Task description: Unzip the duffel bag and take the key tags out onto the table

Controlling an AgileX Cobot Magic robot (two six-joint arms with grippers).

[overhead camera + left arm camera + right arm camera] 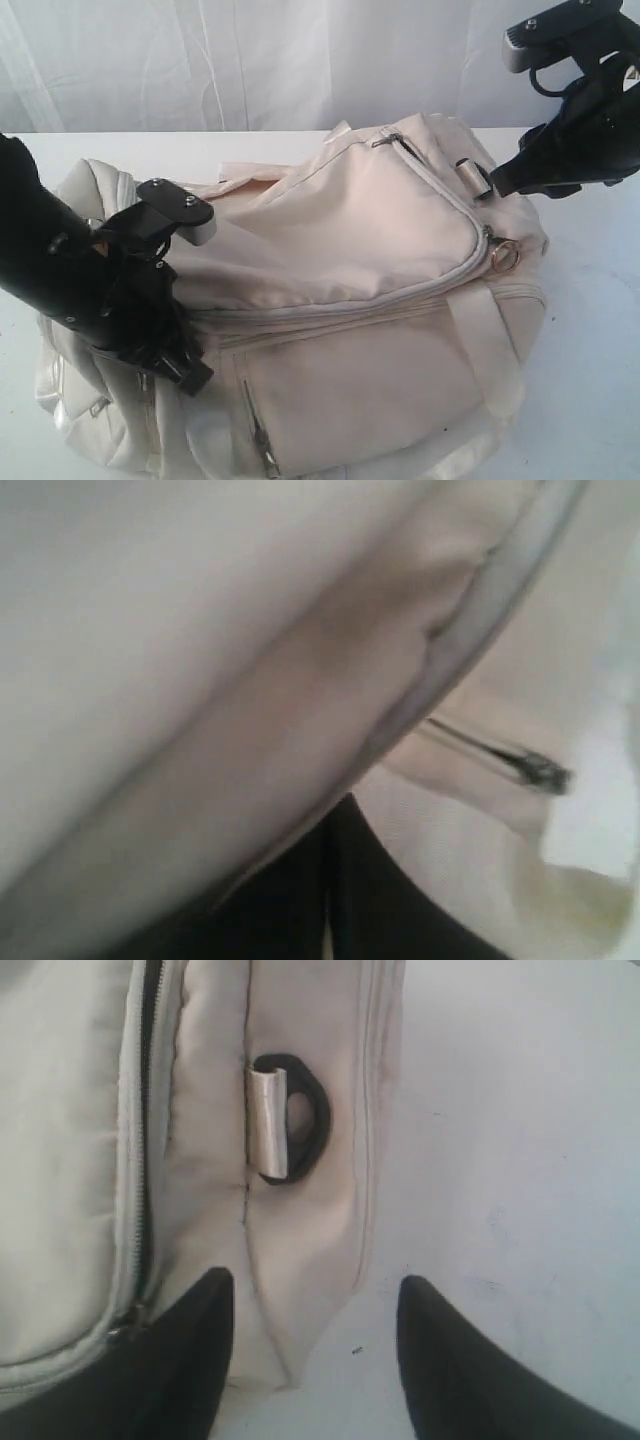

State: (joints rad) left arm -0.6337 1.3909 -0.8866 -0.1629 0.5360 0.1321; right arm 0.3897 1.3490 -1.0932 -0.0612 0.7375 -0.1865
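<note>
one blurry hand (pixel 335 830) against duffel bag (pixel 200 680)

Backdrop (pixel 250 60): white cloth curtain.
Surface: hangs in soft vertical folds.
Extent: spans the full width at the scene's rear.

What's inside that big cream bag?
Nothing inside shows. The duffel bag lies on the table, and its cream fabric covers whatever it holds, so the contents cannot be seen.
</note>
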